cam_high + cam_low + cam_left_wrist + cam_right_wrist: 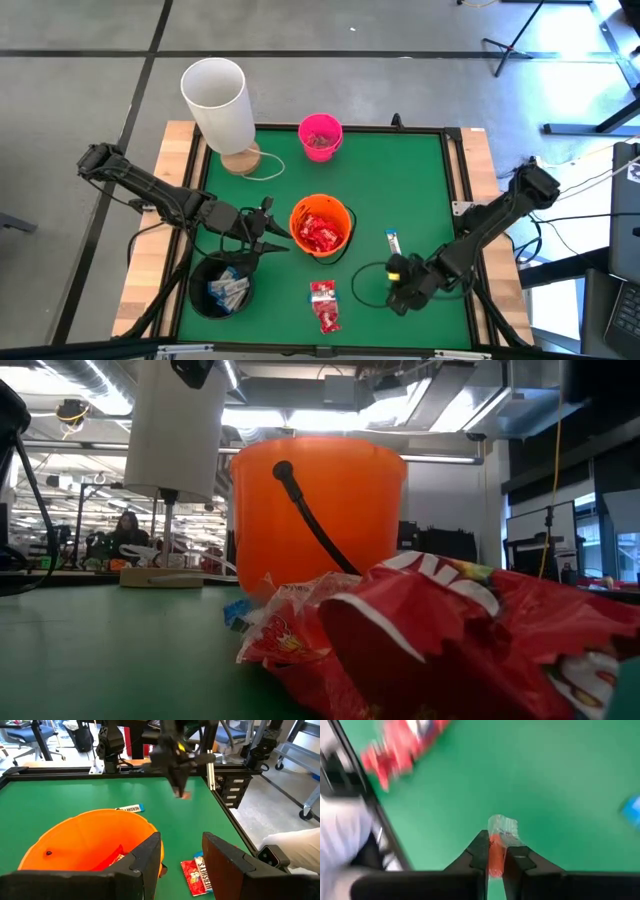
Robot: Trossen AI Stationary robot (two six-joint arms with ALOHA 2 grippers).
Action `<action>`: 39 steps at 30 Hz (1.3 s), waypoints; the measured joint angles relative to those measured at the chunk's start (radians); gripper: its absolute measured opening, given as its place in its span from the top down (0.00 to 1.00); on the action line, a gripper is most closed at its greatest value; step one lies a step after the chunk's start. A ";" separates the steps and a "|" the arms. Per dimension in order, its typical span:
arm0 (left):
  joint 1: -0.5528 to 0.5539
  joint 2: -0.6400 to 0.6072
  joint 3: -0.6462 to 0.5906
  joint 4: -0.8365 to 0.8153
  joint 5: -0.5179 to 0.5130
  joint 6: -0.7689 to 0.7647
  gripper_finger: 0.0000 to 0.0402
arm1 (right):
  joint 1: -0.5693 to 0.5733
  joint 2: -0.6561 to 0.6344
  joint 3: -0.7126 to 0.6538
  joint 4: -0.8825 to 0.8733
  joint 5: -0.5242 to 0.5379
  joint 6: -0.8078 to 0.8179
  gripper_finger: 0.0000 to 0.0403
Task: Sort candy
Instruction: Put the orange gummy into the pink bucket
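A: Your right pincer [496,854] is pinching a small orange-red candy [496,851] above the green worktop [400,190].

B: Left pincer [181,862] spread beside the orange bucket [321,228], holding nothing.

The white-and-blue bar [131,808] lying on the green mat beyond the orange bucket [85,840] carries dark lettering that appears to read "HERSHEY'S" in the left wrist view. The white bar lying on the red packet [196,876] beside the bucket shows dark lettering running along its length, which also appears to read "HERSHEY'S". In the low view, the red packets [440,635] up close show only fragments of white letters, nothing readable.
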 joint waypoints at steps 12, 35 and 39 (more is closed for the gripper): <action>0.000 0.000 0.000 0.000 0.000 0.000 0.66 | -0.110 -0.154 0.001 -0.012 0.641 -0.265 0.92; 0.000 0.000 0.000 -0.075 -0.007 -0.030 0.66 | -0.661 -0.195 -0.005 0.447 0.129 -1.015 0.92; -0.009 -0.014 0.000 -0.102 -0.008 -0.032 0.66 | -0.772 -0.195 -0.007 0.560 0.004 -1.095 0.92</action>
